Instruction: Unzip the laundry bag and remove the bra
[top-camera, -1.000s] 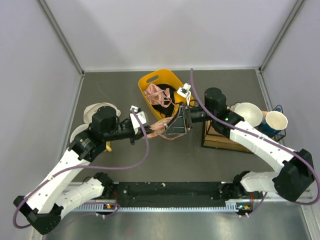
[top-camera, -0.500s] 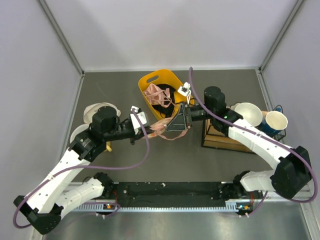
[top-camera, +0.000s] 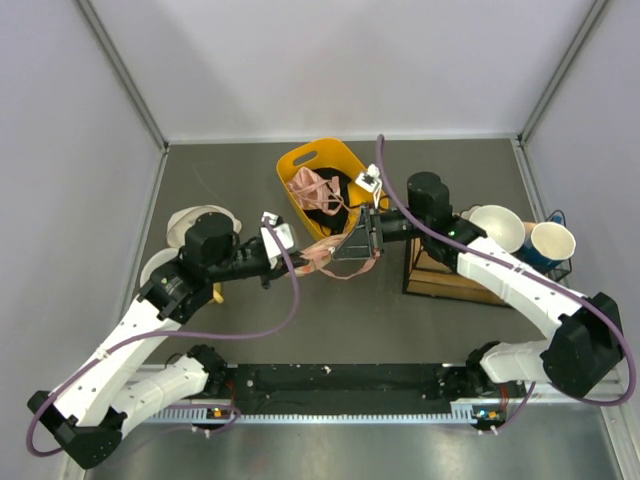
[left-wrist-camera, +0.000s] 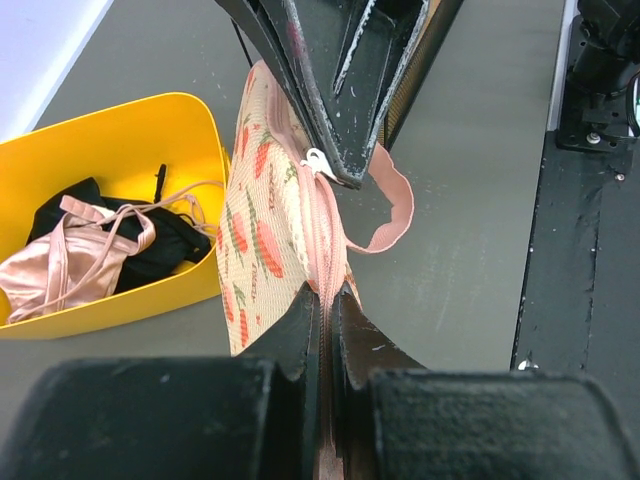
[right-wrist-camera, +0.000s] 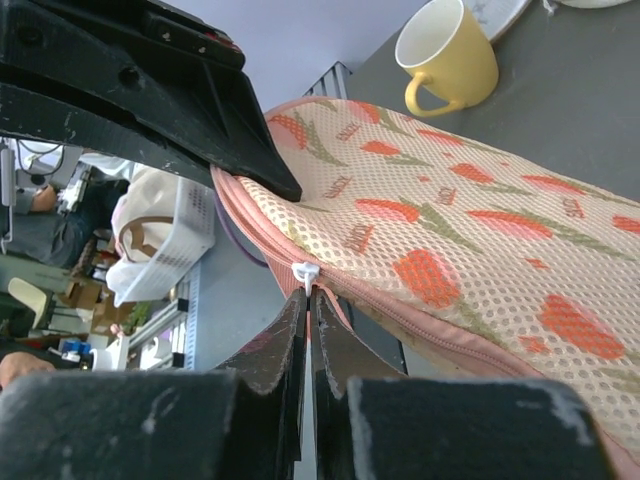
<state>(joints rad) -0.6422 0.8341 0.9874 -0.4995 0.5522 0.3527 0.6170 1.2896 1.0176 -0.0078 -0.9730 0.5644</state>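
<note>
Left gripper (left-wrist-camera: 325, 305) clamps the bag (left-wrist-camera: 270, 220) by its seam, right gripper (right-wrist-camera: 308, 298) nips the zip tab (right-wrist-camera: 303, 272). The bag hangs taut between them by the basket (left-wrist-camera: 120, 300). Best to draw the tab straight along the seam, left anchoring.

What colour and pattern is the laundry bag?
The laundry bag is cream mesh with orange-red prints and pink zip edging; right wrist view shows it best.

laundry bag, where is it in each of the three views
Top external: laundry bag at centre, just below the yellow basket.
Left wrist: bag at centre, right of the basket.
Right wrist: bag fills the right half.
Shared landmark: white zip pull, in both wrist views only.
</note>
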